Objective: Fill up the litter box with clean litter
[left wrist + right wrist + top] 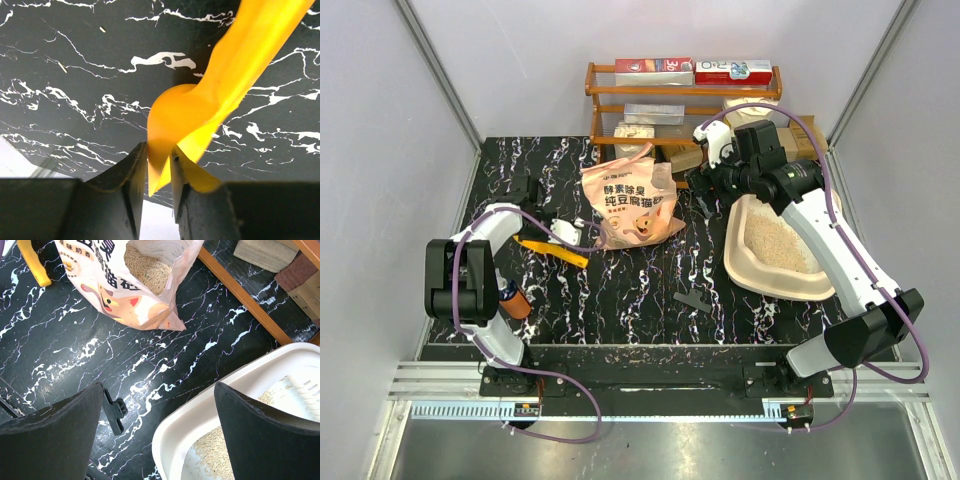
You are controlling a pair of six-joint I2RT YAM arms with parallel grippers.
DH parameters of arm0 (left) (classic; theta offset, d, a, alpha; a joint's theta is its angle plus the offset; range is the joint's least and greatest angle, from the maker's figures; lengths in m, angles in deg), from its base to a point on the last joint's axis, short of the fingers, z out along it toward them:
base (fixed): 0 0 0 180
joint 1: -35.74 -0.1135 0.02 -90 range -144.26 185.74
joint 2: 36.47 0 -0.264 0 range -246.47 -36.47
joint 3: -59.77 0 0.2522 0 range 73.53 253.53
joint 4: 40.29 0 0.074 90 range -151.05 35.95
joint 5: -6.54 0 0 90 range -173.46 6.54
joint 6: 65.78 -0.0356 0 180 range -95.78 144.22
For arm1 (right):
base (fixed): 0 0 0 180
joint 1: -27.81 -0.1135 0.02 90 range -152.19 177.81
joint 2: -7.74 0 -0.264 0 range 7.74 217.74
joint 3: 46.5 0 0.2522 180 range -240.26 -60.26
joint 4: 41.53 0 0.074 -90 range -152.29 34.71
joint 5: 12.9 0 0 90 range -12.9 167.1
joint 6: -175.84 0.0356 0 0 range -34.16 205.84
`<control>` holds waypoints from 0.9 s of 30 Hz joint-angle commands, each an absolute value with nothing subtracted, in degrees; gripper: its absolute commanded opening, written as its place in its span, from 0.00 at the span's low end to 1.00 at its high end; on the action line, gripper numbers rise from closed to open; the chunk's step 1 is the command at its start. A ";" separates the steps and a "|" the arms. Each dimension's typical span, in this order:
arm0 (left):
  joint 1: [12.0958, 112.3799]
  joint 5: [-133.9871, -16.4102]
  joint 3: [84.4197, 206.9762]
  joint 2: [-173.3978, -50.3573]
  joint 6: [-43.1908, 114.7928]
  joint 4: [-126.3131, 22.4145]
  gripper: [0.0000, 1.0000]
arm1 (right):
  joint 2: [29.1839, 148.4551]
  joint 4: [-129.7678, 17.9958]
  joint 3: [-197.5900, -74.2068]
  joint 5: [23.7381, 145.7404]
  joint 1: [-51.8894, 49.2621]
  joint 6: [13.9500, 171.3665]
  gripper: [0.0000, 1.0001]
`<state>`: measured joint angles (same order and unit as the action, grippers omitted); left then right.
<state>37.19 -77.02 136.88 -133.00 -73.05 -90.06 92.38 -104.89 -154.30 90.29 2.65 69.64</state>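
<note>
The cream litter box (738, 268) sits at the right of the table with tan granular litter (780, 245) across its floor. The pink-orange bag (635, 205) stands open at the centre. In the right wrist view the bag (107, 295) shows litter (147, 265) inside its mouth. My right gripper (708, 192) is open and empty, hovering over the gap between bag and box. My left gripper (538, 238) is shut on a yellow scoop (563, 253). Its jaws pinch the scoop (200, 110) at the blade end, low over the table.
A wooden shelf rack (680, 100) with boxes stands at the back. A black clip (695, 298) lies on the table left of the litter box. It also shows in the right wrist view (115, 412). An orange-brown bottle (517, 302) stands beside the left arm.
</note>
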 commanded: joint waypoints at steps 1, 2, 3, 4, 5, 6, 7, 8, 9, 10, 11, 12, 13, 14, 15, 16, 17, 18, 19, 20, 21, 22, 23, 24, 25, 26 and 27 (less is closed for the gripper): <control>37.50 -76.08 136.64 -133.33 -71.94 -87.36 0.24 | 90.97 -103.63 -154.04 90.55 3.29 70.02 0.97; 37.50 -75.99 136.55 -133.15 -71.50 -87.45 0.17 | 90.97 -103.54 -153.96 90.46 3.20 70.02 0.97; 37.58 -75.90 136.55 -132.89 -71.14 -88.23 0.04 | 90.88 -103.54 -153.87 90.28 3.20 69.94 0.97; 37.58 -75.47 136.29 -132.71 -70.18 -88.68 0.01 | 91.06 -103.63 -153.87 90.28 3.20 69.94 0.97; 37.50 -74.85 136.11 -131.84 -69.65 -89.03 0.00 | 90.97 -103.63 -153.78 90.11 3.20 69.94 0.97; 37.58 -74.15 135.93 -131.31 -69.04 -89.56 0.00 | 91.06 -103.46 -153.69 90.02 3.29 69.85 0.97; 37.58 -72.49 135.41 -129.74 -67.55 -90.00 0.00 | 91.15 -103.28 -153.69 89.84 3.29 69.93 0.96; 37.58 -71.60 135.49 -128.77 -66.58 -90.35 0.00 | 91.23 -103.28 -153.78 89.67 3.29 70.02 0.96; 37.58 -70.46 135.40 -127.63 -65.61 -91.74 0.00 | 91.41 -102.67 -153.87 88.62 3.29 70.20 0.96; 37.58 -68.10 135.23 -124.83 -63.60 -92.28 0.00 | 91.50 -102.32 -154.04 87.74 3.38 71.07 0.95; 37.58 -66.69 135.05 -123.24 -62.80 -92.98 0.00 | 91.50 -101.96 -154.39 86.60 3.38 71.69 0.94; 37.58 -65.28 134.88 -121.57 -62.27 -95.16 0.00 | 91.67 -101.09 -155.09 84.76 3.64 72.39 0.94; 37.58 -61.96 134.44 -117.98 -61.57 -96.32 0.00 | 91.94 -100.99 -155.79 84.74 3.90 72.92 0.94; 37.67 -60.27 134.26 -116.29 -61.39 -97.63 0.00 | 92.20 -101.08 -156.58 84.83 4.34 72.92 0.93; 37.85 -58.60 134.09 -114.45 -61.30 -100.17 0.00 | 92.64 -101.08 -158.25 85.35 4.61 72.75 0.94; 38.37 -55.37 133.74 -111.39 -60.43 -101.24 0.00 | 92.90 -100.99 -159.13 85.62 4.70 72.75 0.94; 38.98 -53.94 133.65 -109.96 -59.72 -102.21 0.00 | 93.25 -100.99 -159.92 86.15 4.79 72.83 0.95; 39.77 -52.45 133.47 -108.64 -58.50 -103.87 0.00 | 94.04 -101.60 -161.67 87.80 4.79 73.10 0.96; 42.30 -49.48 133.64 -106.02 -55.61 -104.50 0.00 | 94.57 -102.04 -162.56 88.95 4.79 73.80 0.96; 43.90 -48.23 133.56 -104.69 -53.93 -105.11 0.00 | 95.10 -102.66 -163.35 90.09 4.87 74.32 0.96; 45.74 -47.17 133.47 -103.28 -51.91 -104.42 0.00 | 96.23 -103.71 -165.10 92.28 4.87 75.11 0.96; 49.67 -45.59 133.56 -100.83 -45.80 -103.11 0.00 | 96.68 -104.33 -166.07 93.70 4.87 76.77 0.96; 51.45 -45.06 133.56 -99.76 -41.74 -101.09 0.00 | 97.29 -104.94 -167.13 95.36 4.96 77.57 0.95; 53.21 -44.88 133.56 -98.80 -37.00 -95.07 0.00 | 98.08 -106.08 -169.05 98.77 5.22 78.36 0.95; 55.75 -45.22 133.99 -97.83 -27.29 -91.70 0.00 | 98.61 -106.53 -170.29 100.63 5.49 80.72 0.95; 56.65 -46.10 134.00 -97.65 -22.41 -88.28 0.00 | 99.14 -106.97 -171.52 102.57 5.92 82.22 0.95; 57.44 -48.72 134.26 -97.82 -18.53 -82.76 0.00 | 99.84 -107.58 -174.14 107.20 6.36 83.98 0.95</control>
